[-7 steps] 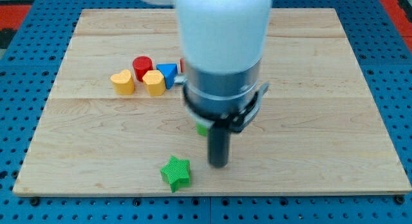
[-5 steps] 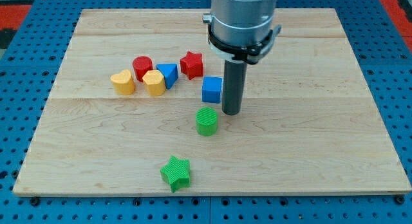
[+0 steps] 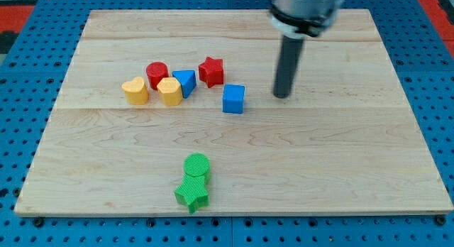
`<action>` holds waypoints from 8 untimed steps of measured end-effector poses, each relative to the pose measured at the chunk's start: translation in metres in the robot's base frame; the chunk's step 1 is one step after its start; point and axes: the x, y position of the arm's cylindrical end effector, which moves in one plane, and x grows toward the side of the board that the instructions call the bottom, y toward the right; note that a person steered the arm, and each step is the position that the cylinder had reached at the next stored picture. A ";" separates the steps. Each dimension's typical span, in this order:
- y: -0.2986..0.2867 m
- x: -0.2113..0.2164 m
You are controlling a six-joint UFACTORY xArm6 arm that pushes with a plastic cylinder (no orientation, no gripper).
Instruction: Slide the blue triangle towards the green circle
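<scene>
The blue triangle (image 3: 185, 81) lies at the view's upper left, touching a yellow block (image 3: 169, 91) and next to a red cylinder (image 3: 157, 72). The green circle (image 3: 196, 165) sits near the view's bottom, touching the green star (image 3: 192, 192) just below it. My tip (image 3: 282, 95) rests on the board right of the blue cube (image 3: 233, 99), well to the right of the blue triangle and far above the green circle. It touches no block.
A red star (image 3: 211, 70) sits right of the blue triangle. A yellow heart (image 3: 135, 90) lies at the left end of the cluster. The wooden board (image 3: 355, 169) rests on a blue perforated base.
My tip moved from the view's lower middle up and to the right, past the blue cube. The green circle slid down to touch the green star.
</scene>
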 end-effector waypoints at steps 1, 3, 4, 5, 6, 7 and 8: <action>-0.046 -0.012; -0.119 -0.060; -0.150 -0.047; -0.134 -0.024; -0.118 0.005; -0.113 0.037; -0.108 0.054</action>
